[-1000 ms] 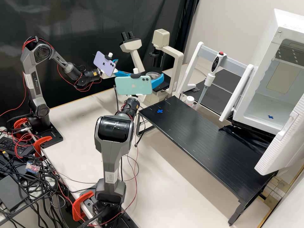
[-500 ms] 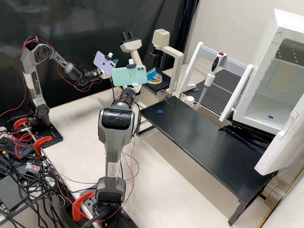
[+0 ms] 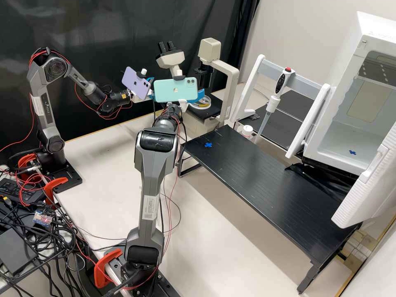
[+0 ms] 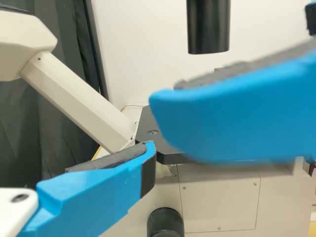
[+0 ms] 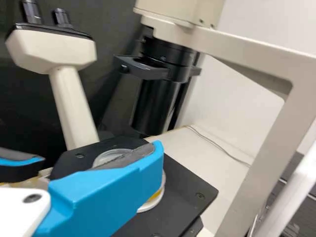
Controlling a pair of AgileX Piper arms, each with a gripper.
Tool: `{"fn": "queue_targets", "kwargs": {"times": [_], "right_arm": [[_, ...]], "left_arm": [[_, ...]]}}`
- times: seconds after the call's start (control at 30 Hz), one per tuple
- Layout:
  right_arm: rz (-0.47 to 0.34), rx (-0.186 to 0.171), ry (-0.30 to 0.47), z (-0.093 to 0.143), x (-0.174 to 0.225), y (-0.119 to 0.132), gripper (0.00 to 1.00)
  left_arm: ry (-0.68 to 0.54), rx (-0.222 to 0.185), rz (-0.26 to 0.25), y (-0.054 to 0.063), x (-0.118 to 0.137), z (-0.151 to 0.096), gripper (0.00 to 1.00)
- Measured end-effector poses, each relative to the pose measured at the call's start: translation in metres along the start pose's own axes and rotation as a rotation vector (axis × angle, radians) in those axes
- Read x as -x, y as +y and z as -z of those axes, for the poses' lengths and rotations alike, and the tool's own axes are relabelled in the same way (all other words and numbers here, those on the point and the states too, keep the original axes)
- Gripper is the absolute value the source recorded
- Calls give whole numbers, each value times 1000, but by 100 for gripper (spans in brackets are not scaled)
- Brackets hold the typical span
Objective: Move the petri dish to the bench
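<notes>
In the high view, the petri dish (image 3: 201,102), clear with yellow inside, rests on the microscope's black stage (image 3: 209,111). My right gripper (image 3: 197,98) is just left of it, partly behind the teal phone. My left gripper (image 3: 151,87) stands open farther left. The right wrist view has my open right gripper (image 5: 102,151), with one finger covering part of the dish (image 5: 157,199); another blue finger shows at the left edge. In the left wrist view, a finger of my left gripper (image 4: 106,157) has its grey pad bare, and a large blurred blue finger lies across the right side.
The black raised bench (image 3: 264,177) bears a blue cross mark (image 3: 208,144). Behind it are a pipette (image 3: 274,99) on a white stand and a small white container (image 3: 247,131). The open white incubator (image 3: 350,132) is at right. The microscope arm (image 3: 232,86) rises beside the stage.
My right gripper, earlier over the dish's near side, has moved down and left, uncovering more of the dish, and then slightly right again. The left arm has stayed still.
</notes>
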Motion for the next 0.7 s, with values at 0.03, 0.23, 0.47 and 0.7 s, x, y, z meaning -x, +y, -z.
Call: {"fn": "queue_targets", "kwargs": {"times": [0.03,0.23,0.47,0.7], "right_arm": [[-2,-3,-1,0,-4,3,100],[11,-23,-37,-14,-27,10,100],[65,-35,-87,-34,-46,5,100],[118,-108,-128,-52,-56,-14,100]], "left_arm": [[0,0,0,0,0,0,100],[0,0,0,0,0,0,100],[0,0,0,0,0,0,100],[0,0,0,0,0,0,100]]}}
